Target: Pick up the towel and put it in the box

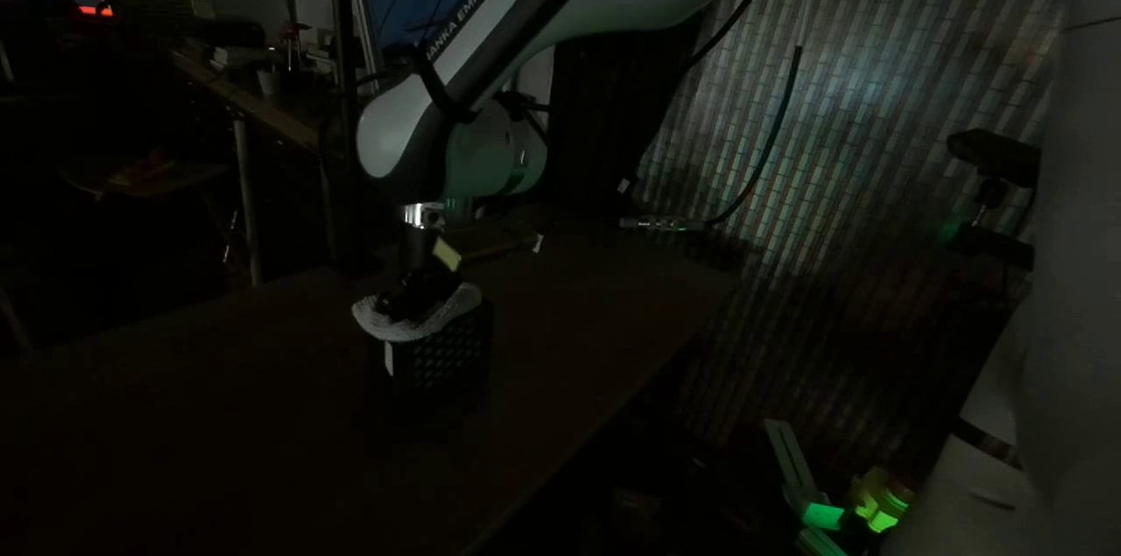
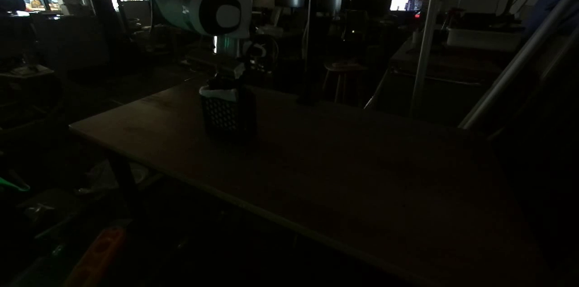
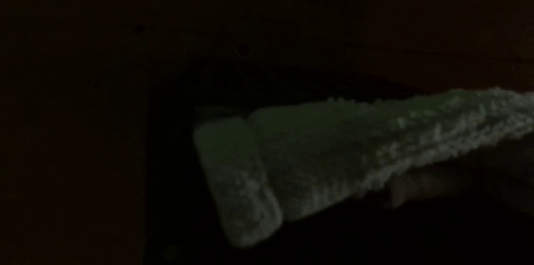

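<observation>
The robot's arm (image 1: 495, 48) hangs over the table (image 2: 371, 165), and its fingers (image 1: 422, 293) are right at the top of the black box (image 1: 448, 355) with the holes in its side, squeezed close together on the towel (image 1: 405, 328). The towel is at the mouth of the box, bent in a soft curve round the fingers, with some of its pale edge lying along the top of the side. The room is so dark that I can't be sure how good the hold is, or how much cloth is down inside. Seen up close, the towel looks thick and fluffy, with a crease near one end. I think it is light and floppy, so it shouldn't break or slide out easily, but its fuzz could catch on the top of the box. Its middle looks like the best place to pinch, since then both ends can hang down and follow it in. The job looks close to done to me: a bit lower, then let go, then a small poke for any edge left sticking out.
</observation>
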Action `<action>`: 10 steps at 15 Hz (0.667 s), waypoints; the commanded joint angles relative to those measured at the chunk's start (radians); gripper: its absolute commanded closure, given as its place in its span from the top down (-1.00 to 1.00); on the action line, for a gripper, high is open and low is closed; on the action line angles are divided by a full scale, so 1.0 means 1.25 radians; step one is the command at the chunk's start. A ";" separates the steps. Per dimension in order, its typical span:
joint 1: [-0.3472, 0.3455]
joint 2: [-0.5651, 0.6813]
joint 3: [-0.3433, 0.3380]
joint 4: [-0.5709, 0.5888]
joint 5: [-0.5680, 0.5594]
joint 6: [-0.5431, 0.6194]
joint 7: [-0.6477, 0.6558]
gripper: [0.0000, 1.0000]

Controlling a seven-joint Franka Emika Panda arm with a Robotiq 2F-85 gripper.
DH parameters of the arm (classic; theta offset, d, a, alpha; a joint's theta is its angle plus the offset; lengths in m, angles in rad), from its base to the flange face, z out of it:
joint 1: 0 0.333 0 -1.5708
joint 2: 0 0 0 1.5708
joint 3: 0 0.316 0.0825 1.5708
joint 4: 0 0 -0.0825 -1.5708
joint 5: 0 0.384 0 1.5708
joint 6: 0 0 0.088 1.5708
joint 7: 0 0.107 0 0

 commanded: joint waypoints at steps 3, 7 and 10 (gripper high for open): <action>0.018 -0.094 -0.015 -0.010 -0.088 -0.041 0.020 -0.77; 0.020 -0.146 -0.018 -0.008 -0.146 -0.077 0.029 -0.78; 0.029 -0.169 -0.011 0.002 -0.179 -0.106 0.036 -0.76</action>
